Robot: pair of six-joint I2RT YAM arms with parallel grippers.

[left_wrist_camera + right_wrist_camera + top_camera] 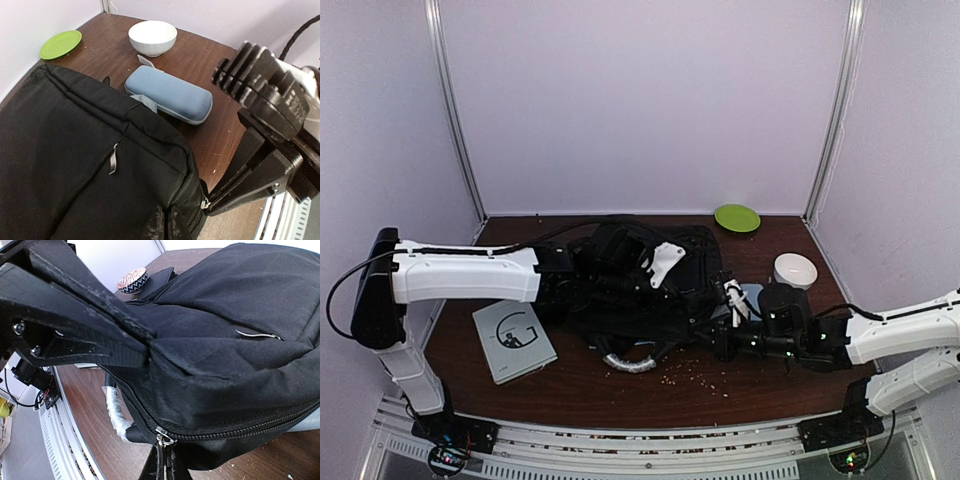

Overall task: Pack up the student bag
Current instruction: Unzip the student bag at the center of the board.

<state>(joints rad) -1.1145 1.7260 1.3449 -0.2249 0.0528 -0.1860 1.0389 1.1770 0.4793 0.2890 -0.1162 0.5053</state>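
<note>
The right fingers (90, 295) are clenched on the pull tab of the bag's zip (162, 437). The left fingers are pinching the bag's fabric beside its zip. The bag lies slumped in the middle of the worktop (770, 240), between both arms. A blue case (170, 95) sits just beside it, with a white bowl (152, 37) and a green plate (60, 44) beyond, and a grey book (513, 340) to its left.
</note>
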